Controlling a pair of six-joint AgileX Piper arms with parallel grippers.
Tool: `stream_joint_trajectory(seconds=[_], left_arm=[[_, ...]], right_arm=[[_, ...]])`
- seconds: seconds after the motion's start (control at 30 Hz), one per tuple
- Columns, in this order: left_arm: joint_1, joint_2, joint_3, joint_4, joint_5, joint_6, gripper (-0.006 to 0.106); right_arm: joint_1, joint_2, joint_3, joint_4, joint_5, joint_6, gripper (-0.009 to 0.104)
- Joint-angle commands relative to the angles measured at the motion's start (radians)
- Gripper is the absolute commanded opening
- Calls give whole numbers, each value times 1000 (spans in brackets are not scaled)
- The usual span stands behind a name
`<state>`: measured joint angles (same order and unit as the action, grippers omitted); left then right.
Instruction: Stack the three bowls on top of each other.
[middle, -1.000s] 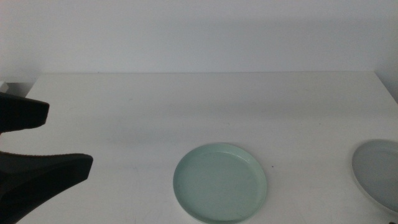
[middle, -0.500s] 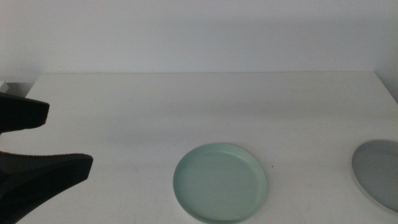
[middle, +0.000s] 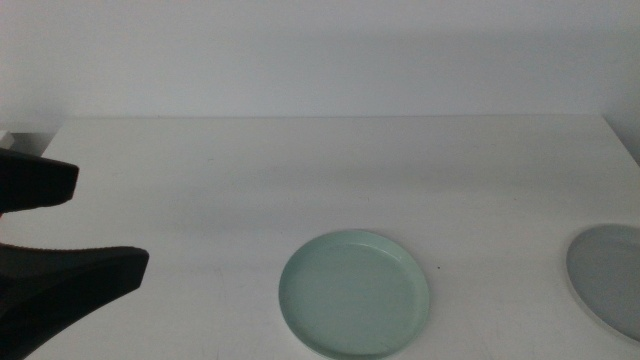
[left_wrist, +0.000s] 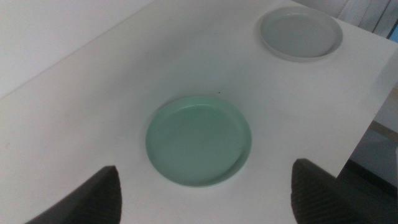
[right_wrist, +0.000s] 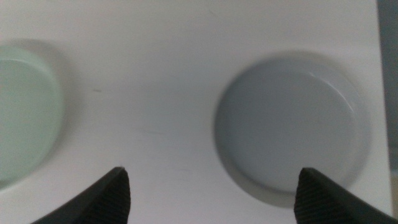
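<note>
Grey bowl (middle: 608, 283) marginally lower, rightward.

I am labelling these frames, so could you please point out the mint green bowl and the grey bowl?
mint green bowl (middle: 354, 294), middle view, on its flat inner floor.
grey bowl (right_wrist: 287, 123), right wrist view, on its flat inner floor.

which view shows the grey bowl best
The right wrist view: the whole grey bowl fills it from close above, rim and all. The left wrist view shows it whole too, but small and far off. The middle view cuts it at the picture's right edge.
</note>
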<state>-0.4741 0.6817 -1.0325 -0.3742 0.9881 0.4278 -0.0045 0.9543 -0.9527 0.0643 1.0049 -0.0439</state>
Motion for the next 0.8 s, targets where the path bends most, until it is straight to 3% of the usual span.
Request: stream_joint_trajectory(seconds=[0.0,0.2,0.43,0.77], left_arm=[[0,1,-24,-35,-55,-5,90],[0,1,-24,-35,-55,-5,90],[0,1,-24,-35,-55,-5,90],[0,1,-24,-35,-55,-5,90]], right_arm=[[-75,49,-38,5,-44,-48,70],[-295,161,-38,0,-97,-72,70],[-466,306,-38,2,-233,-73,70],[-517,559,-40,29,-309,-89,70]])
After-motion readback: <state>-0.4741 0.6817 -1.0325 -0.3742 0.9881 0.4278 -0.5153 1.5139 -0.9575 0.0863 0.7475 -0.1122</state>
